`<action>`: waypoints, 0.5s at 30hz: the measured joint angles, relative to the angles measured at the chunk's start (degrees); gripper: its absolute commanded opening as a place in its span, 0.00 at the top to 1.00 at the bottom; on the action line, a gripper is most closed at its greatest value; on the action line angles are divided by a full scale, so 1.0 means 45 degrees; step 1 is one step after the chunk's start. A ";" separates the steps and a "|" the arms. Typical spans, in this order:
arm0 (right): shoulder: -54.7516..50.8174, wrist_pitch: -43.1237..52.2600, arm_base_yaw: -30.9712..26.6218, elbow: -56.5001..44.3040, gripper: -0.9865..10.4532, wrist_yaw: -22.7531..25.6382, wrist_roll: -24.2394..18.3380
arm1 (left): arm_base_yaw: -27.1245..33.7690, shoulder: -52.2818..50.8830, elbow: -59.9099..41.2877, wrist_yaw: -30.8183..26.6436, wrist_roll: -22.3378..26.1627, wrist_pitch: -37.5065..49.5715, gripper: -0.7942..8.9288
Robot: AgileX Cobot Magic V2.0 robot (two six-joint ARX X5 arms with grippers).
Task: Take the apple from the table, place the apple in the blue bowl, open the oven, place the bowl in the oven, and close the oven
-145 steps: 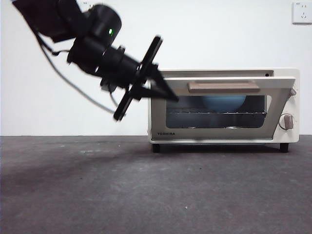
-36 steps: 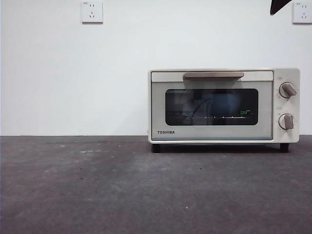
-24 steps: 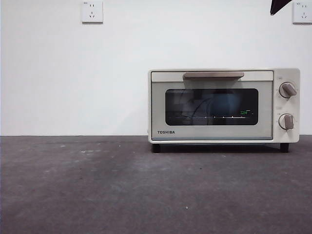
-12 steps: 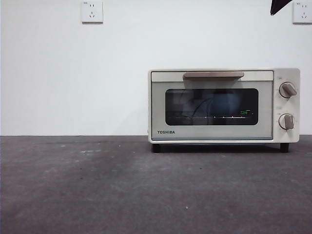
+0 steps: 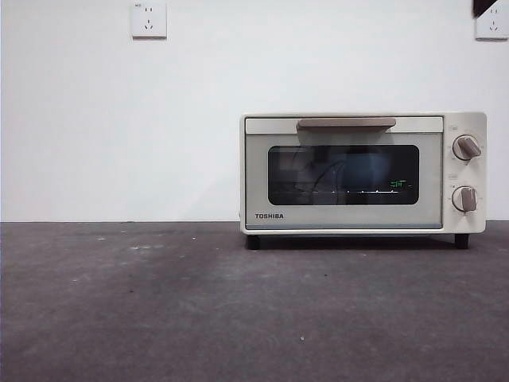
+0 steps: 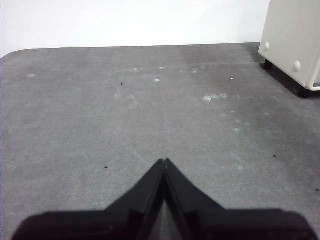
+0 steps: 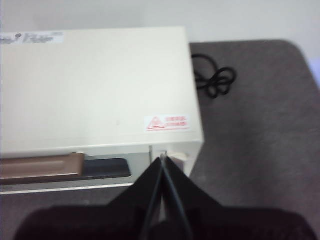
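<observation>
All steps: seem done.
Oven [image 5: 363, 173]: door shut, bowl faintly visible inside.
Left gripper [image 6: 164, 162]: jaws closed, empty.
Right gripper [image 7: 163, 158]: jaws closed, empty, above oven.

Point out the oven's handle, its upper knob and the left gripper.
oven handle [image 5: 346, 123], front view: middle of the tan bar.
upper knob [image 5: 466, 147], front view: centre of the grey knob.
left gripper [image 6: 164, 161], left wrist view: tip where the jaws meet.
</observation>
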 measured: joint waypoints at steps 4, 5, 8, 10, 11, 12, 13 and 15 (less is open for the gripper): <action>-0.1749 0.1909 -0.0083 -0.1443 0.91 -0.0015 -0.0442 | 0.0000 0.0019 0.0000 -0.0005 0.0000 0.0000 0.92; -0.2244 0.2603 -0.0141 -0.1948 0.91 -0.0044 -0.0563 | 0.0000 0.0019 0.0000 -0.0005 0.0000 0.0005 0.92; -0.4036 0.5056 -0.0427 -0.4070 0.91 -0.0102 -0.1103 | 0.0000 0.0019 0.0000 -0.0005 0.0000 0.0005 0.92; -0.5304 0.6339 -0.0821 -0.5785 0.91 -0.0170 -0.1545 | 0.0000 0.0019 0.0000 -0.0005 0.0000 0.0005 0.92; -0.5833 0.6649 -0.1020 -0.6538 0.91 -0.0253 -0.1719 | 0.0000 0.0019 0.0000 -0.0005 0.0000 0.0005 0.92; -0.6567 0.6936 -0.1311 -0.7596 0.91 -0.0350 -0.1923 | 0.0000 0.0019 0.0000 -0.0005 0.0000 0.0005 0.92; -0.7121 0.7062 -0.1549 -0.8403 0.91 -0.0379 -0.2021 | 0.0000 0.0019 0.0000 0.0000 0.0000 0.0005 0.92; -0.8412 0.7422 -0.2127 -1.0346 0.91 -0.0393 -0.2181 | 0.0000 0.0019 0.0000 -0.0005 0.0000 0.0005 0.92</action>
